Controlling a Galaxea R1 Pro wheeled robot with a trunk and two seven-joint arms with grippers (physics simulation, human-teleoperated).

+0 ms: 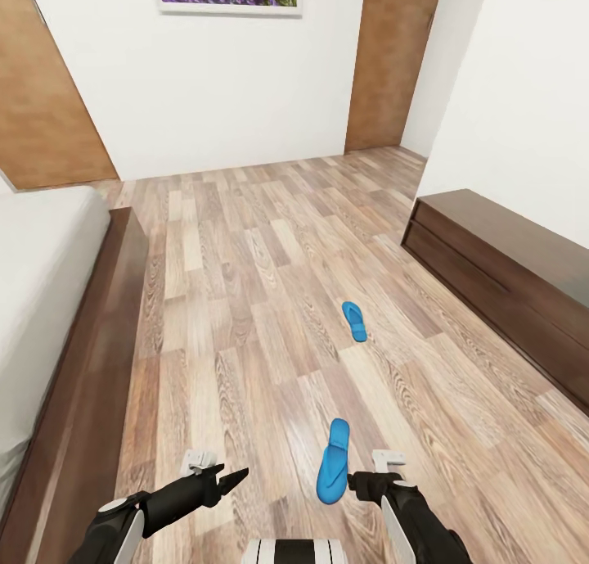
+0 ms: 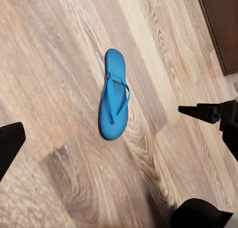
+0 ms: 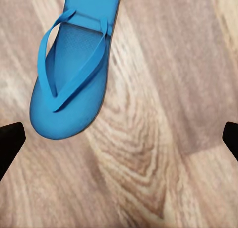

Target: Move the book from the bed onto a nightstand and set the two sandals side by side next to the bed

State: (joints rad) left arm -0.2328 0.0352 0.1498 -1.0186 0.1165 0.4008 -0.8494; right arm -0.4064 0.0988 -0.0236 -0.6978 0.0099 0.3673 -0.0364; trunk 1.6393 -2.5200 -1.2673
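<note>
Two bright blue sandals lie on the wood-plank floor, well apart. The near sandal [image 1: 334, 462] [image 2: 114, 96] [image 3: 72, 71] lies just ahead of my right gripper [image 1: 360, 484] [image 3: 119, 138], which hovers low beside its toe end, open and holding nothing. The far sandal [image 1: 354, 321] lies farther out toward the cabinet. My left gripper [image 1: 233, 476] hangs open over bare floor to the left of the near sandal. The bed [image 1: 98, 359] with its pale mattress [image 1: 37, 277] runs along the left. The book and nightstands are out of view.
A long low dark-wood cabinet [image 1: 507, 273] stands against the right wall. Brown doors [image 1: 393, 56] flank the white far wall. Open floor lies between the bed frame and the sandals.
</note>
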